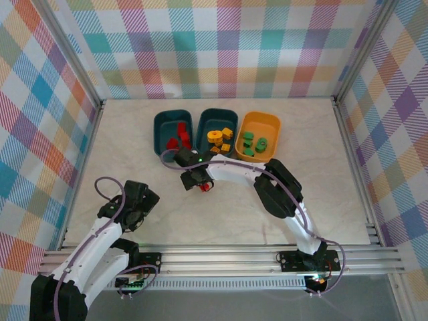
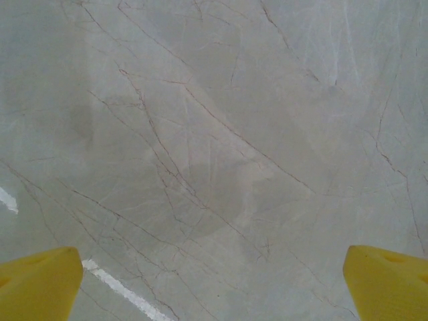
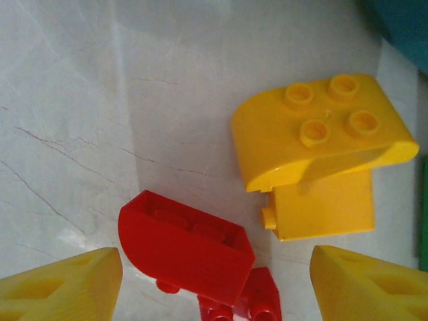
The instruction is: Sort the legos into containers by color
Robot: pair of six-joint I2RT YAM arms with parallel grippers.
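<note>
While right pincer (image 3: 215, 262) hangs parted over a red lego (image 3: 179, 246), left pincer (image 2: 212, 257) gapes wide above the surface (image 2: 200, 134)

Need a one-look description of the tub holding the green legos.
On the marble table, find the row of tubs along the far side. Take the right-end tub, holding green legos. It alone is orange-yellow; both neighbours are dark teal.
</note>
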